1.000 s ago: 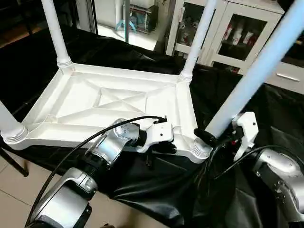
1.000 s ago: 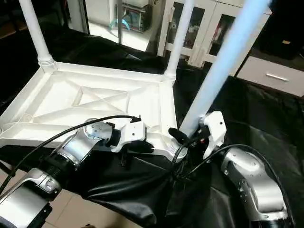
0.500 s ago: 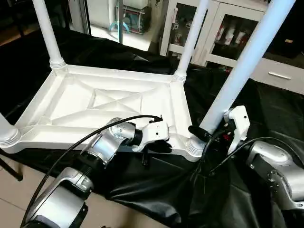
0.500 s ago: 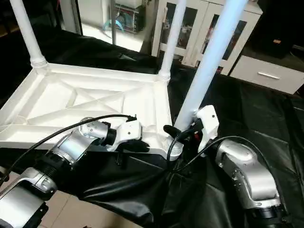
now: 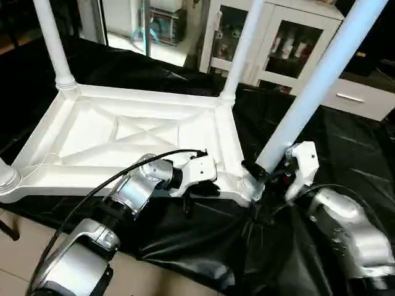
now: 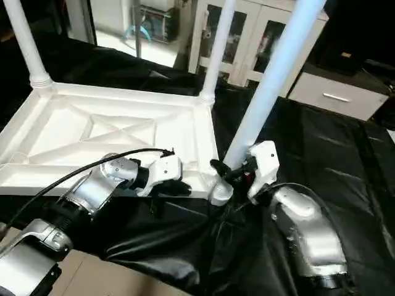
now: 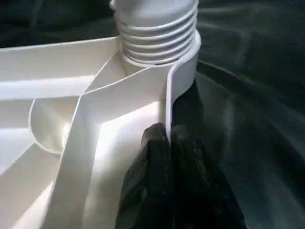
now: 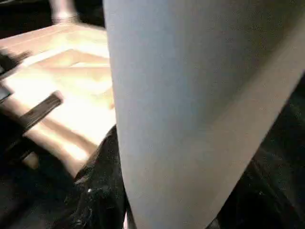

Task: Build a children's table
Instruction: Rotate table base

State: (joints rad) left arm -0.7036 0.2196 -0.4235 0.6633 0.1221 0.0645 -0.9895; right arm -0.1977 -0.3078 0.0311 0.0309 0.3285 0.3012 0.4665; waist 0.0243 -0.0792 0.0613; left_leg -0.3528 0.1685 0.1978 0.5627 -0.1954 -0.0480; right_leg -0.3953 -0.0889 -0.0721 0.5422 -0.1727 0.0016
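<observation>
- White plastic tabletop [image 5: 123, 132]: it lies underside up on the black cloth [image 5: 345, 142], so you have the X-ribs and corner sockets facing up to take the legs.
- Far legs: you see two already upright in the back sockets, far left leg [image 5: 50, 43] and far right leg [image 5: 242, 49]. A further ribbed base [image 5: 6, 179] stands at the near left corner.
- Near right leg [image 5: 315, 86]: it stands upright, its ribbed foot at the near right socket [image 5: 248, 187]. I judge it not yet driven home.
- Right gripper [image 5: 271, 172]: your jaws are closed around the lower end of that leg, clasping it, presumably to steer it into the socket.
- Left gripper [image 5: 200, 188]: your jaws are pinched narrow on the tabletop's near rim, just beside the socket. This looks like a brace to stop the top sliding under the push.
- Left wrist view: you get the black fingers [image 7: 157, 157] astride the thin rim wall and the ribbed collar [image 7: 155, 33] in its socket, details the head views lack.
- Right wrist view: you get the leg's shaft [image 8: 190, 109] close up; the head views alone show it upright.
</observation>
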